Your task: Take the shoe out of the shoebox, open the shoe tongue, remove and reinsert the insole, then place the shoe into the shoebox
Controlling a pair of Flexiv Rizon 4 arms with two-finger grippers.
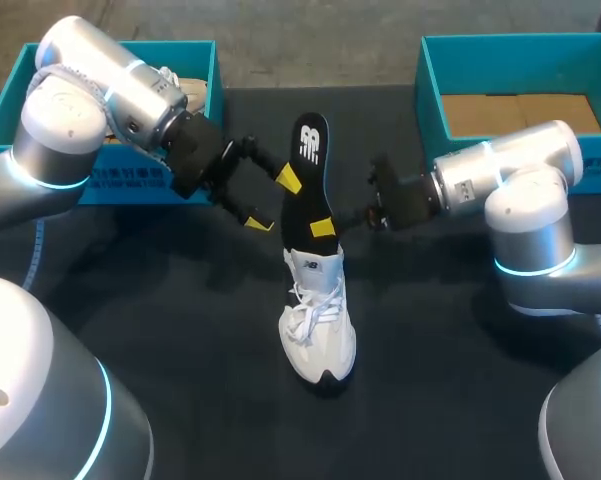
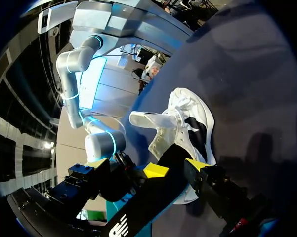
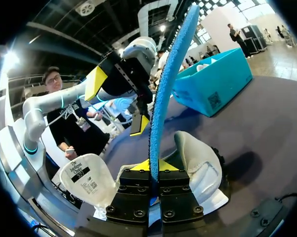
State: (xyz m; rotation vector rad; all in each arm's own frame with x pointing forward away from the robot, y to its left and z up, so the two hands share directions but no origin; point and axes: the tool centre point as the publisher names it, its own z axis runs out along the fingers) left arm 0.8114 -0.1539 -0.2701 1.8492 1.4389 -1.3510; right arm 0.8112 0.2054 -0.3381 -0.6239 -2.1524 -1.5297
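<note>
My right gripper pinches the one insole upright above the one white shoe. My left gripper is spread beside it. Two teal shoeboxes sit on the table.

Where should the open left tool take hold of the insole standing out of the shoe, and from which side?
Probably the free mid-length of the insole, above where the right tool pinches it. Come in from the robot's left, where the left tool is open, one finger on each flat face: it is thin and stands nearly upright from the shoe.
</note>
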